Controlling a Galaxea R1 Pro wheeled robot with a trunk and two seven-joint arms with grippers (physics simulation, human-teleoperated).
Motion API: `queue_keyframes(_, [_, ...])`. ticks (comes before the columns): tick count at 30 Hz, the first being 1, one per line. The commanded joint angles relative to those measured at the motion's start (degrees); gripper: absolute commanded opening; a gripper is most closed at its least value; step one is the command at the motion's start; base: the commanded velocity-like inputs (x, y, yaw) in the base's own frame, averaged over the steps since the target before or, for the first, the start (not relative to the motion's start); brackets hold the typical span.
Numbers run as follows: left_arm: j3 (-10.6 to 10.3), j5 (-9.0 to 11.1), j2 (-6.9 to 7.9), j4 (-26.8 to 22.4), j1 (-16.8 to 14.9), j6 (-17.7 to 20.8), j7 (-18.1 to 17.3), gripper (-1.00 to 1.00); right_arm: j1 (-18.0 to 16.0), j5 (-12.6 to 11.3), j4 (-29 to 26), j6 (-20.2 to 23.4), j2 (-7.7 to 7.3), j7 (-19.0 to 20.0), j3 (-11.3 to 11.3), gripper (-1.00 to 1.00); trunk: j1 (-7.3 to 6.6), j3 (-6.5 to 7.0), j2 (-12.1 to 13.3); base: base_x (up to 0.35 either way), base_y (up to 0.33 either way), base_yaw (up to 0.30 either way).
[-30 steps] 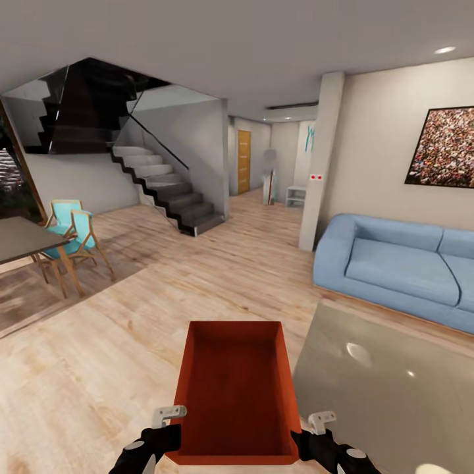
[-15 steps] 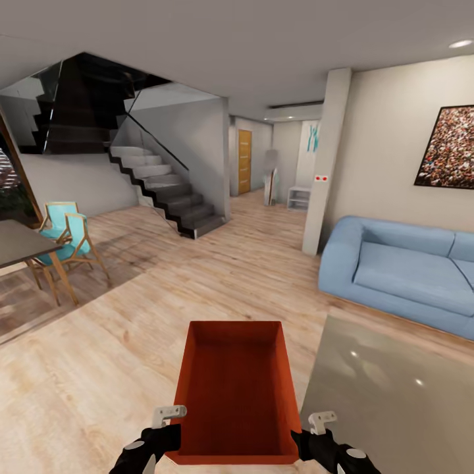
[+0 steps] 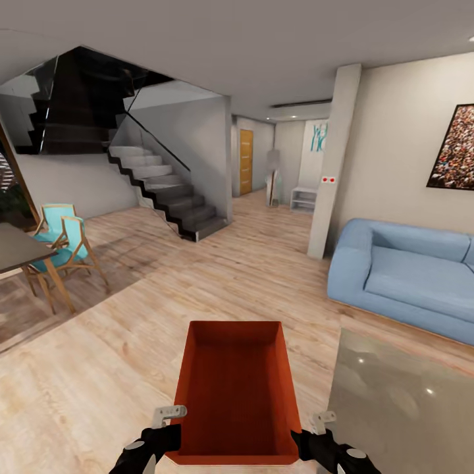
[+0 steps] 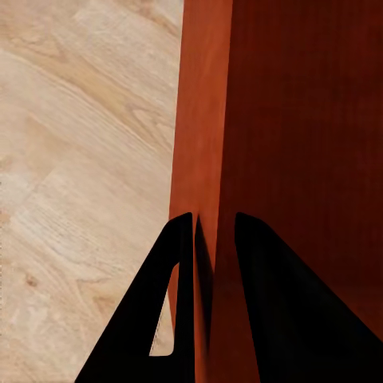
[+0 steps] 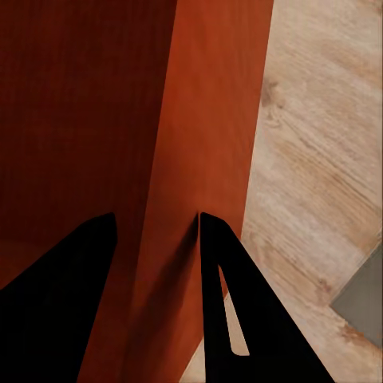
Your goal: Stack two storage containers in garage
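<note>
Since the earlier frames the whole head view has shifted, the blue sofa [image 3: 408, 273] and glossy grey table [image 3: 401, 408] sliding rightward; the camera has moved, not the furniture. The smooth orange-red rectangular storage container [image 3: 235, 392] is held between both grippers above light wood plank flooring [image 3: 131, 329]. Its left wall is pinched by the left gripper [image 4: 214, 239], its right wall by the right gripper [image 5: 158, 239], one black finger inside, one outside.

An open orange-red container [image 3: 236, 392] is held over the wood floor [image 3: 131, 329], left gripper [image 3: 164, 428] and right gripper [image 3: 315, 431] clamped on its side walls. A grey table [image 3: 401, 401] sits near right, a blue sofa [image 3: 408, 273] beyond, stairs [image 3: 168, 194] far left
</note>
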Motion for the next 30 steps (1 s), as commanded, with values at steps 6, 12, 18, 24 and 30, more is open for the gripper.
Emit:
queue_keyframes(6, [0.1, 0.4, -0.34, -0.2, -0.1, 0.1, 0.3, -1.0, 0.0, 0.8, 0.1, -0.1, 0.8, 0.6, 0.4, -1.0, 0.04, -0.08, -0.1, 0.321, 0.13, 0.0])
queue_keyframes(12, [0.1, 0.4, -0.34, -0.2, -0.1, 0.1, 0.3, -1.0, 0.0, 0.7, 0.1, -0.2, 0.8, -0.1, 0.4, -1.0, 0.04, -0.08, -0.1, 0.321, 0.092, 0.0])
queue_keyframes(18, [0.1, 0.5, -0.34, -0.2, -0.1, 0.0, 0.3, -1.0, 0.0, 0.7, 0.1, -0.2, 0.8, -0.2, 0.4, -1.0, 0.04, -0.08, -0.1, 0.321, 0.01, 0.0])
queue_keyframes(24, [0.1, 0.5, -0.34, -0.2, -0.1, 0.0, 0.3, -1.0, 0.0, 0.7, 0.1, -0.2, 0.8, -0.2, 0.4, -1.0, 0.04, -0.08, -0.1, 0.321, 0.065, 0.0])
queue_keyframes(30, [0.1, 0.5, -0.34, -0.2, -0.1, 0.0, 0.3, -1.0, 0.0, 0.7, 0.1, -0.2, 0.8, -0.2, 0.4, -1.0, 0.04, -0.08, -0.1, 0.321, 0.098, 0.0])
